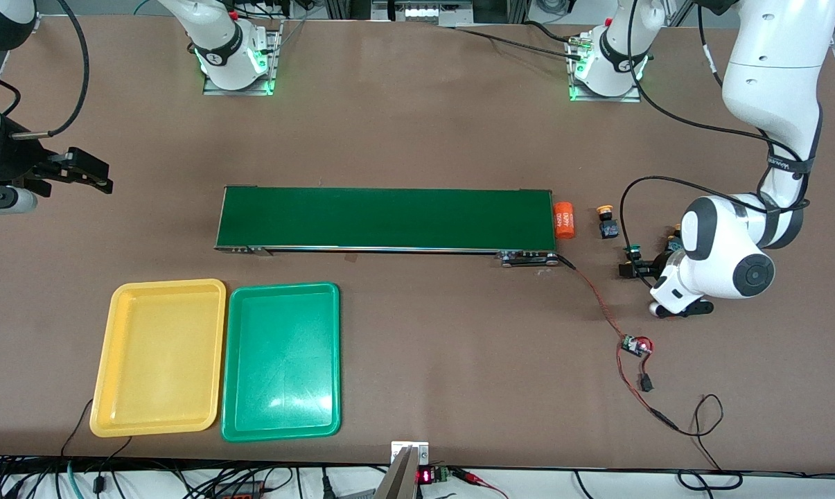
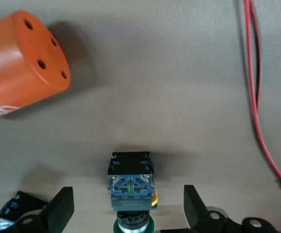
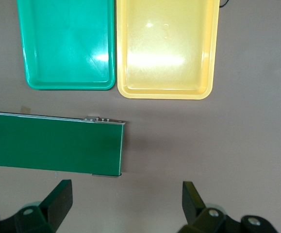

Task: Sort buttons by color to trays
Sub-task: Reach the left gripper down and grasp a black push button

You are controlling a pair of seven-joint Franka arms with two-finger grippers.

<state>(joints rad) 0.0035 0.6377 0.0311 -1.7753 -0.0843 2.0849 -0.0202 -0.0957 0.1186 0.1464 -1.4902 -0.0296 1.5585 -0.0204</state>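
The left tool [image 2: 129,208] stands wide open astride a green button [image 2: 130,191] (not gripping it); the right tool [image 3: 125,206] waits open over the bench [image 1: 417,125].

The left arm folds down from its base, wrist low over the counter [image 1: 417,104] at its own end. The left pincer [image 2: 128,206] is spread wide, its 2 fingers [image 2: 60,208] just above the surface. The right arm waits raised at its own end, the right pincer [image 3: 125,204] spread wide too.
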